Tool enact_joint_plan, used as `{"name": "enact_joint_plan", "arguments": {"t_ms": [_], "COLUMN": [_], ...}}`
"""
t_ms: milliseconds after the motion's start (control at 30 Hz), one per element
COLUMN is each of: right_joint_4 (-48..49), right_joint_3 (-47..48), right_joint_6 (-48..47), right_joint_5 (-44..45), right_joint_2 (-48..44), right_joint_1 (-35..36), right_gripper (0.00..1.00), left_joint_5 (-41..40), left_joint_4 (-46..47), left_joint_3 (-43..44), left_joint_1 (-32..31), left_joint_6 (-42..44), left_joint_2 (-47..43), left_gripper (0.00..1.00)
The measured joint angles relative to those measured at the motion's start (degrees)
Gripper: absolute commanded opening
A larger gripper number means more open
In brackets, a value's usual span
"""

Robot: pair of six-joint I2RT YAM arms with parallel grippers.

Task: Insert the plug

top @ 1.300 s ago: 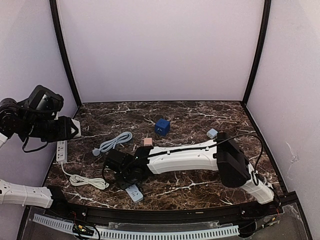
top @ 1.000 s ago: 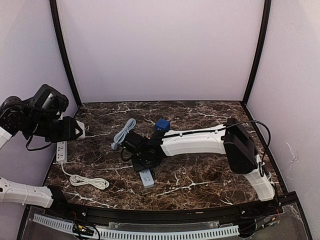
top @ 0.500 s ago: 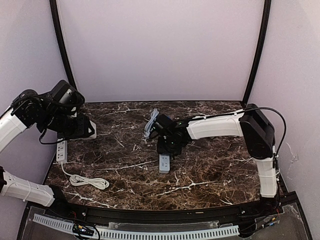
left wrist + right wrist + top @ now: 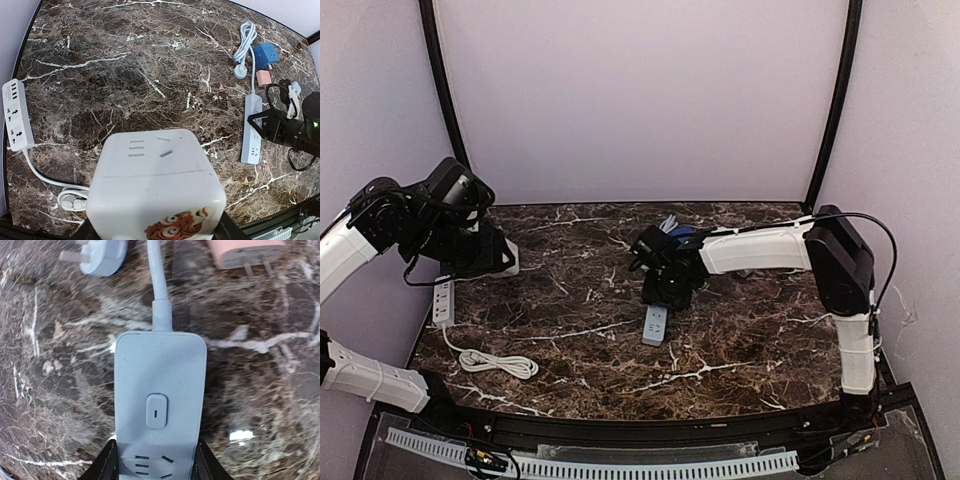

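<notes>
we saw the left fingers [image 4: 490, 262] closed on a white cube socket [image 4: 157, 185], gripping it by two opposite sides and holding it up over the left part of the dark marbled surface [image 4: 570, 300]. the cube's top face showed socket slots, and a tiger picture sat on the face nearest the left wrist camera.

the right fingers [image 4: 665, 293] reached in to the middle of the surface and were clamped on a pale blue power strip [image 4: 159, 405], one finger on each long side at its socket end. the strip's switch lay just past the fingers. its cable left the other end toward the back. we could not tell whether the strip lay flat on the surface or hung just above it.

the plug [image 4: 240, 72], round and pale blue, lay loose on the surface at the end of that cable, in no socket, well apart from the cube. a pink adapter [image 4: 262, 77] lay just beside it, prongs toward the strip, and a blue cube [image 4: 265, 54] stood near both, toward the back.

a white power strip [image 4: 16, 115] lay along the left edge of the surface, with its white cable [image 4: 495, 362] coiled near the front.
</notes>
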Motion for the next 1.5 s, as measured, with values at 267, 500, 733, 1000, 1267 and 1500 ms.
{"name": "enact_joint_plan", "arguments": {"t_ms": [267, 500, 733, 1000, 1267, 1500], "right_joint_4": [-3.26, -4.04, -4.83, -9.05, -11.08, -12.48], "right_joint_3": [14.49, 17.84, 18.29, 14.49, 11.58, 0.11], "right_joint_6": [0.04, 0.31, -0.42, -2.64, -8.7, -13.84], "right_joint_5": [-1.44, -5.9, -8.0, -7.74, -6.49, -5.38], "right_joint_2": [9.49, 12.39, 11.67, 6.05, -6.08, -18.18], "right_joint_1": [5.18, 5.88, 7.04, 6.88, 5.25, -1.84], "right_gripper": [0.41, 0.74, 0.99, 0.99, 0.99, 0.99], "left_joint_5": [-0.09, 0.04, 1.77, 6.47, 15.69, 23.74], "left_joint_4": [-0.22, -1.77, -1.81, -1.33, -1.29, -2.36], "left_joint_3": [0.0, 0.0, 1.84, 8.72, 17.11, 26.49], "left_joint_1": [0.0, 0.0, 0.0, 0.02, 2.1, 4.0], "left_joint_6": [0.11, 1.44, 5.57, 11.74, 17.11, 19.8], "left_joint_2": [-0.07, -0.59, 0.37, 7.82, 19.32, 29.59], "left_gripper": [0.01, 0.01, 0.01, 0.01, 0.01, 0.01]}}
